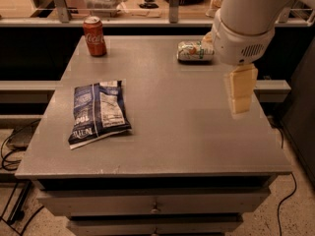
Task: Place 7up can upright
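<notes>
The 7up can (193, 51) is silvery-white with green lettering and lies on its side at the far right of the grey table (167, 132). Its right end is hidden behind my white arm (243, 23). My gripper (241, 104) hangs below the arm over the table's right side, nearer to me than the can and apart from it. It holds nothing that I can see.
A red Coca-Cola can (94, 36) stands upright at the far left corner. A dark blue chip bag (97, 112) lies flat on the left half. A rail and a shelf with clutter run behind the table. Cables lie on the floor at the left.
</notes>
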Motion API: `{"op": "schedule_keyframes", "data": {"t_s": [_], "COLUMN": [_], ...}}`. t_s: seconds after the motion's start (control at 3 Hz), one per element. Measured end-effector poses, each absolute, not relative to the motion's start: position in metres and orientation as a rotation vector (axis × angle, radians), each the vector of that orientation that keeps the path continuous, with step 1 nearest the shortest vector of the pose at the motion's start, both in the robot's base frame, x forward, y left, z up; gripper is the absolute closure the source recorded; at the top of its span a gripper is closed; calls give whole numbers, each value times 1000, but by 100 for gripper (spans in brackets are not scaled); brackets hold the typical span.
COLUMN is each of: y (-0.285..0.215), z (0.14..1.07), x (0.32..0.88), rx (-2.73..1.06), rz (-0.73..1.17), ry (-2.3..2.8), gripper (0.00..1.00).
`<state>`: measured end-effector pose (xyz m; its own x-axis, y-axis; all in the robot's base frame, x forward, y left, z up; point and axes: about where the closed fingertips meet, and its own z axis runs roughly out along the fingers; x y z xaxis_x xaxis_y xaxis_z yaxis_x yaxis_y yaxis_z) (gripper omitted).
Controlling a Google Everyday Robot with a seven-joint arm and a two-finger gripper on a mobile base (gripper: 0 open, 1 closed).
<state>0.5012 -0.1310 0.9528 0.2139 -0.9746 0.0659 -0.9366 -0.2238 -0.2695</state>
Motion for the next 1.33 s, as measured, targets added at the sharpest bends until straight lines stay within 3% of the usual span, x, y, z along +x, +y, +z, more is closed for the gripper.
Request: {"op": "schedule_keyframes", "data": {"t_s": [0.33, 1.33], "y": [-131, -148], "z": [953, 970], "x": [501, 578], "rx": [-2308, -2066], "rz": [-330, -304], "ry": [1839, 1847], "gripper": [0, 0]}}
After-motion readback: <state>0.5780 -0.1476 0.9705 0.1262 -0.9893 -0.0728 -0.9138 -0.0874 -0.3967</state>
